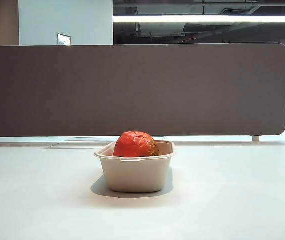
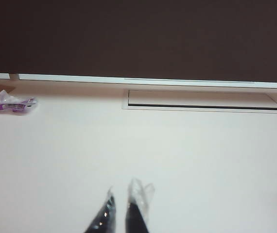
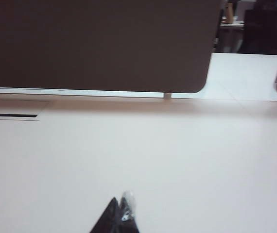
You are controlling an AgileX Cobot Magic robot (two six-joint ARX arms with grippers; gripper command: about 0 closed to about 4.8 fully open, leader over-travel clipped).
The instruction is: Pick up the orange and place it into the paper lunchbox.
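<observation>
sitting inside paper lunchbox [image 1: 135, 172], orange [image 1: 135, 144] rises above flared rim; box near middle of tabletop [image 1: 242, 200], dark partition [image 1: 132, 90] behind. task looks done. left claw [image 2: 125, 206] clenched, empty, over bare tabletop, small purple wrapper [image 2: 11, 102] well apart near partition. right claw [image 3: 122, 208] pinched together, empty, also over bare surface. neither shows in exterior view. judgement: orange light, wrinkled skin probably soft, dents under hard squeeze; best gripped across widest middle. pulp box light, slides if nudged.
</observation>
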